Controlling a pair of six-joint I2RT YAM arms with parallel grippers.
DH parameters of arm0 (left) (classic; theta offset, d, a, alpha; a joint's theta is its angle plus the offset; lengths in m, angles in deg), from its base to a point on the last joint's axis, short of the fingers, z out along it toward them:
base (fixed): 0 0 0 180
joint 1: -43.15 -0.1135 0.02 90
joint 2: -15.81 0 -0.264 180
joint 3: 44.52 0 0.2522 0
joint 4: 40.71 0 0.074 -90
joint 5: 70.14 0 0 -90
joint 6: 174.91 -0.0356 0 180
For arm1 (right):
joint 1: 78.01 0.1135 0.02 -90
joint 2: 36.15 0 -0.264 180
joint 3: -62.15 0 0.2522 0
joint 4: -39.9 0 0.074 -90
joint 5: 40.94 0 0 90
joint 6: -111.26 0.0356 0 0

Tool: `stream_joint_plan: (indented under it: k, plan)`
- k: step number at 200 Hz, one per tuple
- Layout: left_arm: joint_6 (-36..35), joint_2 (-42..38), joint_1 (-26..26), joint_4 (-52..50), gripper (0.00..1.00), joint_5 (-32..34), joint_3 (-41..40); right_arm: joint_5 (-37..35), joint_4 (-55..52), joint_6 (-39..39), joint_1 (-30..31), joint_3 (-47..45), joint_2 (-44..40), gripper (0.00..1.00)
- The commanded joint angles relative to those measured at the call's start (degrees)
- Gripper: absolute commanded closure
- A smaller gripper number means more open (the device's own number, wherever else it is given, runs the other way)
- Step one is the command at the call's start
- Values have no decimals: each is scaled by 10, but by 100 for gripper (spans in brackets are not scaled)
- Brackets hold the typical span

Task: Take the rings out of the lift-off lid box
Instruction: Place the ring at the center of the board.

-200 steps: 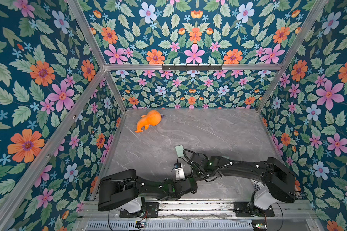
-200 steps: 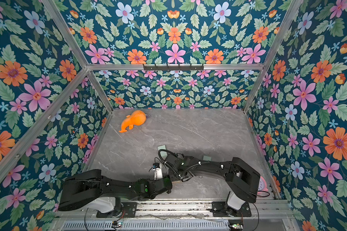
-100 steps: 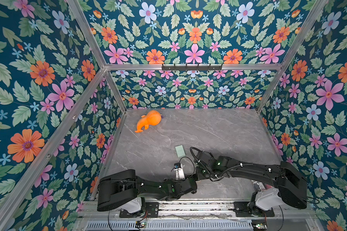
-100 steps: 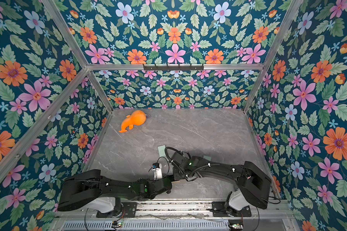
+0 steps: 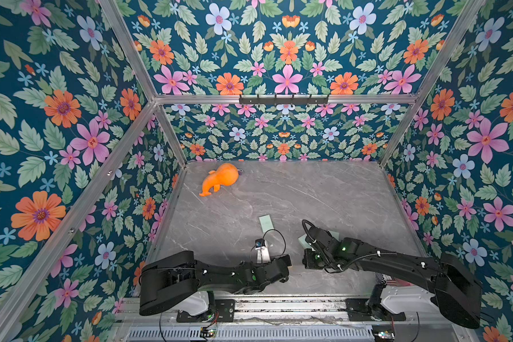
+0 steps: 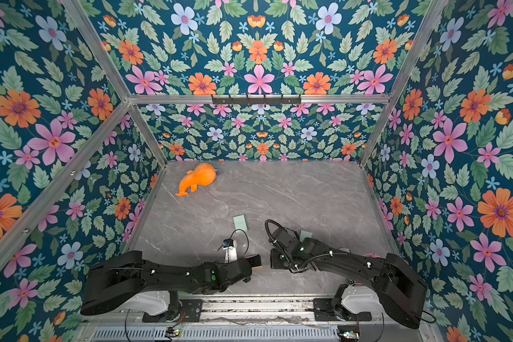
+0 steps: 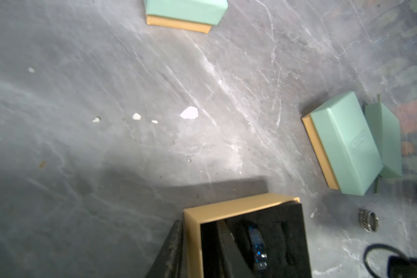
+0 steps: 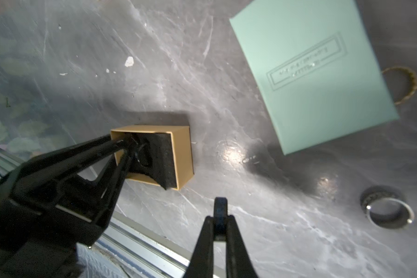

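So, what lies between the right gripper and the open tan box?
Only bare marble table, in the right wrist view, separates the open tan box from the right gripper holding a dark ring.

A small tan cardboard box [image 8: 182, 156] sits open near the front edge of the table, its lid off, showing a black foam lining. A dark ring with a blue sheen [image 7: 256, 248] stands upright in the foam. Another dark ring [image 8: 220, 207] is out of the box, pinched between the tips of the right gripper [image 8: 220, 217]. A silver-grey ring [image 8: 380, 195] lies flat on the table, well apart from the box.
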Motion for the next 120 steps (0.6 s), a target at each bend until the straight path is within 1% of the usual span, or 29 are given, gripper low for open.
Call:
stream_joint_plan:
  k: [1,46,120]
  plan:
    - [-42,2,-12,-48,71,-21,3,9,27,17,-5,-11,0,90]
    - [-111,21,-25,-44,68,-35,30,17,44,20,-8,-18,28,90]
    - [-173,41,-34,-26,65,-60,48,10,51,21,-15,-24,52,88]
